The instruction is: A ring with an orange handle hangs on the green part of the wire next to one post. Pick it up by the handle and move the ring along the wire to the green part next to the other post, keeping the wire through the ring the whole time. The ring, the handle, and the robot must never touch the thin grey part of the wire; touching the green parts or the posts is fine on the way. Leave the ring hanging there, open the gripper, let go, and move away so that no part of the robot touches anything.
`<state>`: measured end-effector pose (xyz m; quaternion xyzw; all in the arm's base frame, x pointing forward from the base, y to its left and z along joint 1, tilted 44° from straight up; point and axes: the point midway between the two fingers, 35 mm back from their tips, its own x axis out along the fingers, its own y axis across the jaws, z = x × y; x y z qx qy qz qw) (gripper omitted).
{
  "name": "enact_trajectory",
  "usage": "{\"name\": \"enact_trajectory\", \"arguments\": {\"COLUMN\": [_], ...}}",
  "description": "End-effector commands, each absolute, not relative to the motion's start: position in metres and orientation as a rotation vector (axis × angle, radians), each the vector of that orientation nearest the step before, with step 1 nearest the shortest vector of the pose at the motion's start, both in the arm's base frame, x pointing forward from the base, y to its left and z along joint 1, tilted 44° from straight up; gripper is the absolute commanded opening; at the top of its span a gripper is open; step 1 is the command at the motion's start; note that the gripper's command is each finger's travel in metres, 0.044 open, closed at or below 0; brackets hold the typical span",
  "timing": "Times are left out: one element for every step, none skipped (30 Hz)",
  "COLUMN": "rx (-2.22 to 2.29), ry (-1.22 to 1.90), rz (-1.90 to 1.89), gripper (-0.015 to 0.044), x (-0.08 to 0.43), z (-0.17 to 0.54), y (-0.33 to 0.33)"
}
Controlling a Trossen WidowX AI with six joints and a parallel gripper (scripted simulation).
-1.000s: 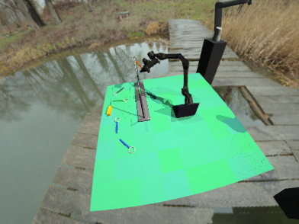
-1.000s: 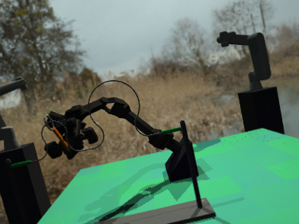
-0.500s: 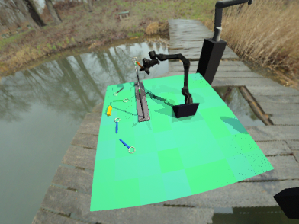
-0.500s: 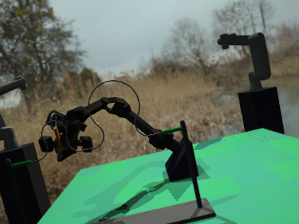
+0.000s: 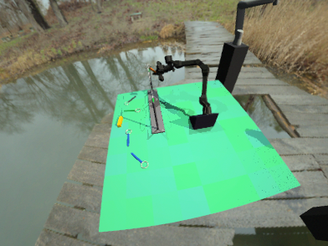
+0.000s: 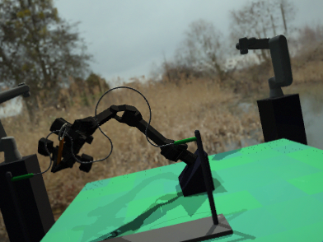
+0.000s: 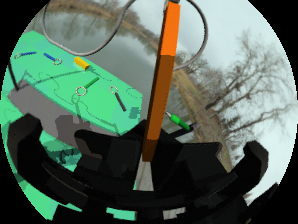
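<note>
My gripper [image 5: 155, 72] [image 7: 147, 123] is shut on the lower end of the orange handle [image 5: 152, 70] [image 6: 61, 150] [image 7: 162, 75]. The handle stands steeply in the exterior view. Its small pale ring [image 5: 148, 67] [image 6: 60, 132] is at the upper end, at the bends of the grey wire [image 6: 124, 87] [image 7: 206, 30] near the left post; the ring is mostly cut off in the wrist view. Whether it touches the wire is too small to tell. One green part [image 6: 22, 177] joins the left post [image 6: 13, 202]; the other green part [image 6: 185, 141] joins the right post [image 6: 207, 181].
The posts stand on a long grey base [image 5: 158, 123] [image 6: 173, 235]. Beyond it lie a yellow block [image 5: 120, 121] [image 7: 81, 63], a green-handled ring [image 5: 132, 110], a black-handled ring [image 5: 131, 100] and two blue-handled rings. The wire's tall loop stands near the arm's links in the exterior view.
</note>
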<state>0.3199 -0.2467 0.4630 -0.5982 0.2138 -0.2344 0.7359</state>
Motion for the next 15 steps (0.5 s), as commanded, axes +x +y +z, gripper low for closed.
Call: {"name": "enact_trajectory", "arguments": {"rx": [-1.436, -1.460, -1.485, -1.510, -1.535, -1.559, -1.584, -1.609, -1.634, -1.658, -1.683, -1.708, -1.733, -1.758, -1.782], "ry": [0.461, 0.458, 0.456, 0.453, 0.450, 0.448, 0.445, 0.442, 0.439, 0.436, 0.433, 0.430, 0.427, 0.424, 0.420], "rz": [-0.550, -0.555, -0.561, -0.566, -0.572, -0.577, -0.583, -0.588, -0.594, -0.599, -0.604, -0.609, -0.615, -0.620, -0.625], "gripper": [-0.0150, -0.0150, -0.0150, -0.0150, -0.0150, -0.0150, -0.0150, -0.0150, -0.0150, -0.0150, -0.0150, -0.0150, -0.0150, -0.0150, -0.0150], "x": [0.318, 0.318, 0.318, 0.318, 0.318, 0.317, 0.317, 0.317, 0.317, 0.317, 0.317, 0.317, 0.317, 0.317, 0.317], "z": [0.473, 0.475, 0.477, 0.479, 0.481, 0.483, 0.485, 0.487, 0.489, 0.491, 0.493, 0.495, 0.497, 0.499, 0.501], "y": [-0.248, -0.248, -0.248, -0.248, -0.248, -0.248, -0.248, -0.248, -0.248, -0.247, -0.247, -0.247, -0.246, -0.246, -0.245]}}
